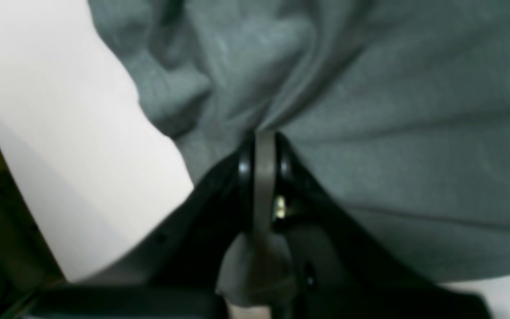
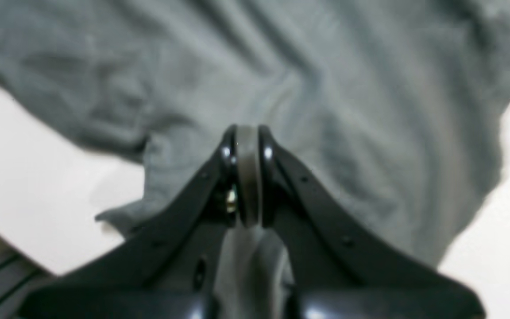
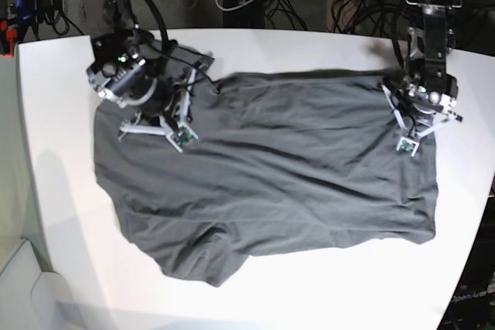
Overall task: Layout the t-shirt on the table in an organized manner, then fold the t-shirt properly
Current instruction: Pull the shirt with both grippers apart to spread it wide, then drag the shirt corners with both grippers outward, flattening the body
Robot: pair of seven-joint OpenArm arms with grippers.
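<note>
Shirt [image 3: 263, 175] is lying spread, wrinkled, on worktop [image 3: 325, 284]. Left tool [image 1: 264, 141] and right tool [image 2: 247, 137] are each pinching fabric; uneven pulling is risking bunching or slip.

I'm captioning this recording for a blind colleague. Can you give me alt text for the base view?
A dark grey t-shirt lies spread but wrinkled across a white table, seen from above. Two robot arms pinch its far edge, the right gripper at the picture's left and the left gripper at its right, both shut on the cloth.
</note>
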